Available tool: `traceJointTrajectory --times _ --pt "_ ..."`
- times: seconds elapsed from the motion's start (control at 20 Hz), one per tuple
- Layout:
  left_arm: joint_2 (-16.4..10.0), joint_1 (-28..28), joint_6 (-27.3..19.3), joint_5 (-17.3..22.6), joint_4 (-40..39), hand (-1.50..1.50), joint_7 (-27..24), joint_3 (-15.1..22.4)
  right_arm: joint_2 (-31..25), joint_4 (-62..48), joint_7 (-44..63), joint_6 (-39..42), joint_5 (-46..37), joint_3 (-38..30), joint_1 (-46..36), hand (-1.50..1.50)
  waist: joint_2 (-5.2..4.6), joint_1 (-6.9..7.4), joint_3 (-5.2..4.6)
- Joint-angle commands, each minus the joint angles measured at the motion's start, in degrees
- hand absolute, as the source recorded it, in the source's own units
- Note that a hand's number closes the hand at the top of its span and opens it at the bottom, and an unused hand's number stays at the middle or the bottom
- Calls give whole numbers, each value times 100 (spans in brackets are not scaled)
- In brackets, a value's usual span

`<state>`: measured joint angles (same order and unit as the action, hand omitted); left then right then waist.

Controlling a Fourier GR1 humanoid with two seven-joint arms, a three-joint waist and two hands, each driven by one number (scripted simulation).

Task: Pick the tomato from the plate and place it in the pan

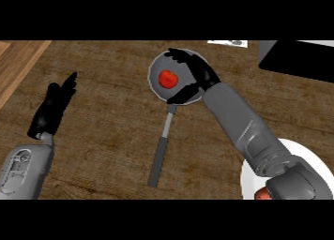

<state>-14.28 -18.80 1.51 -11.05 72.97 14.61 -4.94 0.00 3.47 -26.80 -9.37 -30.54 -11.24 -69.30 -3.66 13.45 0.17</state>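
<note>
- tomato sits in pan, 12 o'clock on counter
- right hand over pan, released, fingers spread either side of tomato
- left hand relaxed, 9 o'clock
- plate at 5 o'clock

The desk is dark brown with a streaky wood grain, and a wooden strip along its left side is a lighter tan. The pan is grey with a paler rim, its handle is grey too, and the tomato is bright red. The left hand and right hand are black, while the 2 forearms, the left forearm and right forearm, are grey. The plate is white, with a red thing at its edge. A slab is black, and a sheet is white with dark marks.
</note>
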Motion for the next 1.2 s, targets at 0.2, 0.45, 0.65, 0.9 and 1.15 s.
traceJointTrajectory --times 0.2,0.45,0.65,0.9,1.15 --pt "44 -21 -71 -33 -130 0 -28 -17 0 7 -605 -323 711 -547 -48 -150 39 -66 -4" --pt "15 66 -180 -55 -131 0 -62 -108 0 -32 -431 -580 1094 -882 -228 -150 91 -325 -9" --pt "-169 187 -235 62 -124 0 -26 -408 -59 98 -130 -491 1104 -919 -266 -150 157 -720 -13" --pt "-161 569 -274 46 -41 0 -88 -434 -773 274 -226 108 1346 -1160 -143 -150 182 -821 -8" --pt "-400 577 -33 213 -107 0 -274 -615 -1526 281 -564 1019 1369 -1181 284 -150 149 -892 -6"
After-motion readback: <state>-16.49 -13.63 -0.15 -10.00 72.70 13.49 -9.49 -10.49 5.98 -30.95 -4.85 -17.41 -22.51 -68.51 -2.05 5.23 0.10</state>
